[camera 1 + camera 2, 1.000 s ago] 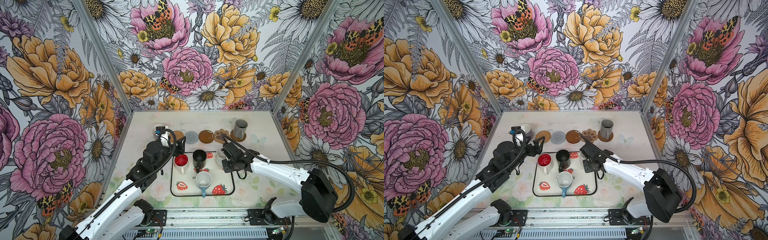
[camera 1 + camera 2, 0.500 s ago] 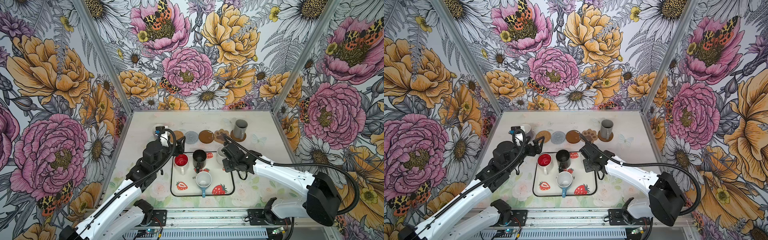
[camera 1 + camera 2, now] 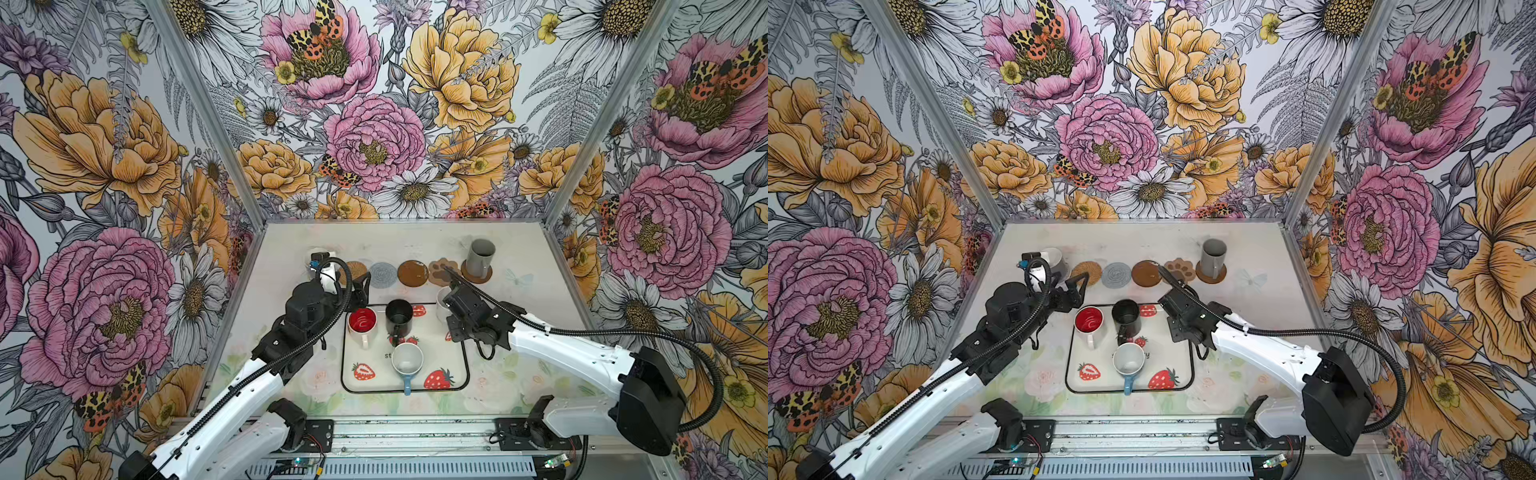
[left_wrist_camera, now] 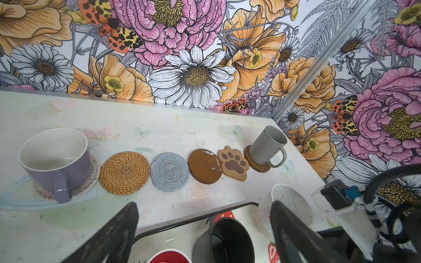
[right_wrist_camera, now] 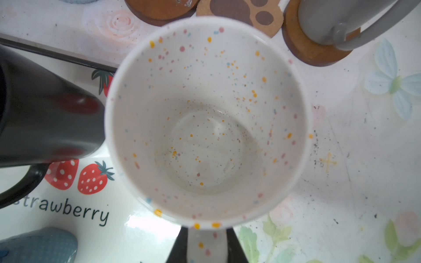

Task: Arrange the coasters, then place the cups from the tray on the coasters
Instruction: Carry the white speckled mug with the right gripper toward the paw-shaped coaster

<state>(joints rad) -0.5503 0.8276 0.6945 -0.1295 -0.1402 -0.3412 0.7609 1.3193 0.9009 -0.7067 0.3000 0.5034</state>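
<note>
"strawberry" printed on tray [image 5: 95,239]

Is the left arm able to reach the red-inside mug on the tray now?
Probably yes. The left gripper is open and hovers just beyond the red-inside mug, nothing between. The black mug stands close beside it; the right gripper holds the speckled mug farther off.

The right arm [image 3: 557,347] is hiding most of the speckled mug [image 3: 441,305] in a top view. An edge is cropping the black mug [image 5: 45,113].
</note>
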